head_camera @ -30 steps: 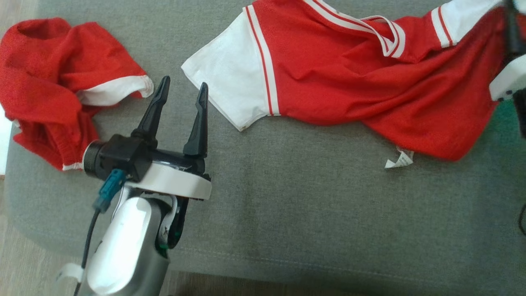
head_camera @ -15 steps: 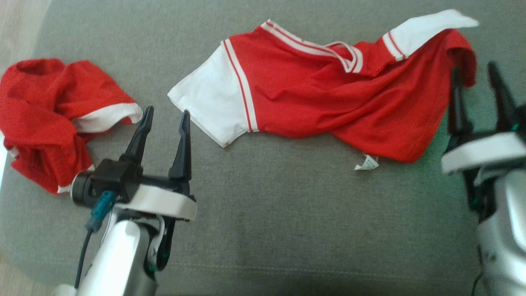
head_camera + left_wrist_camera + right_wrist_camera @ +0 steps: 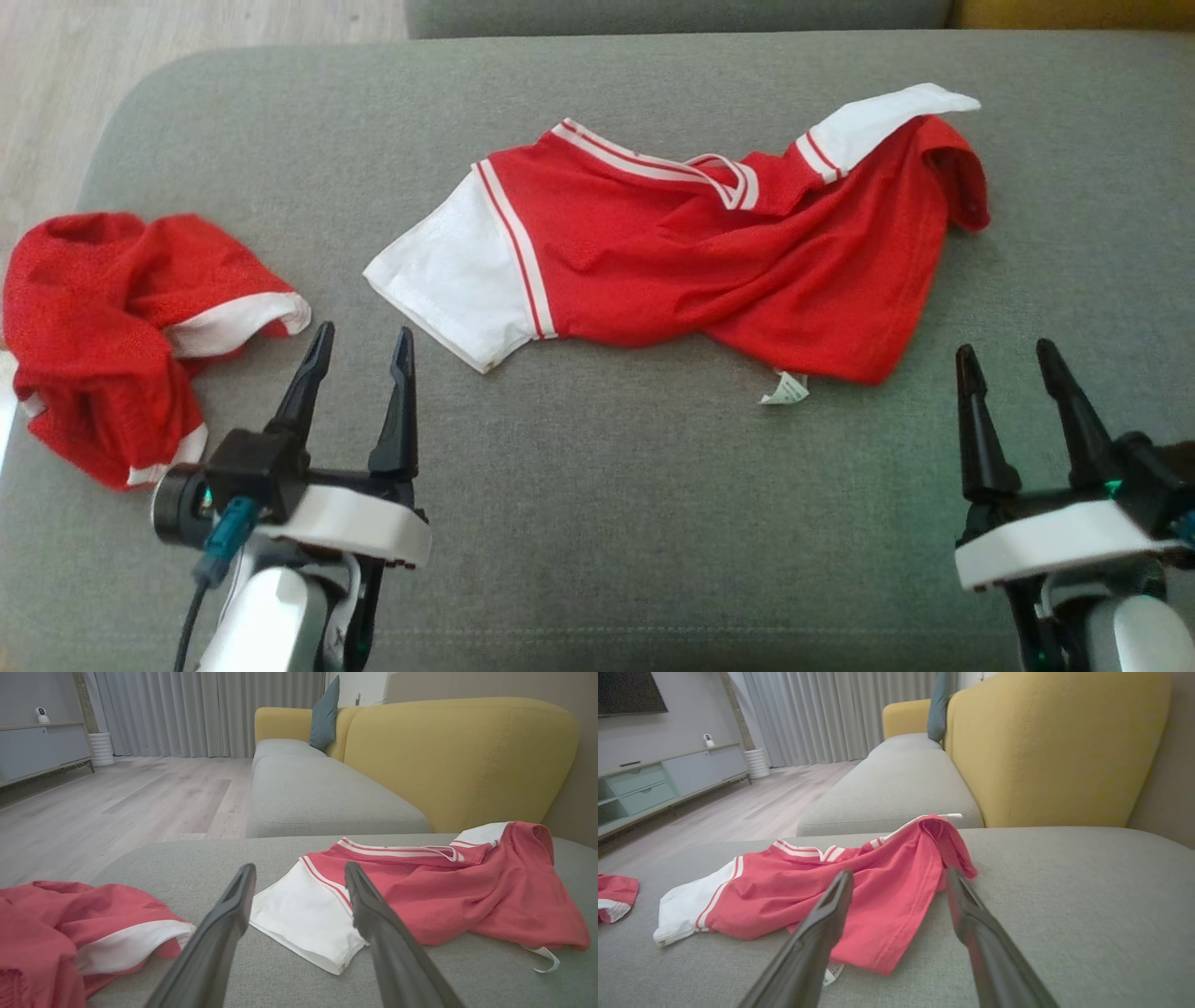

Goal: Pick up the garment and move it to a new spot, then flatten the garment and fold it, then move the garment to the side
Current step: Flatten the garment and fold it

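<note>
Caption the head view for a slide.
Open left gripper and right gripper poised before a rumpled red-and-white jersey on the grey cushion, a crumpled red garment lying to its left.

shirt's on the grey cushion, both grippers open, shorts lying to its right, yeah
No: the shorts lie to the shirt's left, as the head view shows. The shirt is on the grey cushion, and the left gripper and right gripper are open.

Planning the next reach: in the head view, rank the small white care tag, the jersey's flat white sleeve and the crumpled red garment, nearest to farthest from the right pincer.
1. Small white care tag, just left of the right pincer.
2. Flat white sleeve, centre-left.
3. Crumpled red garment, far left.
</note>
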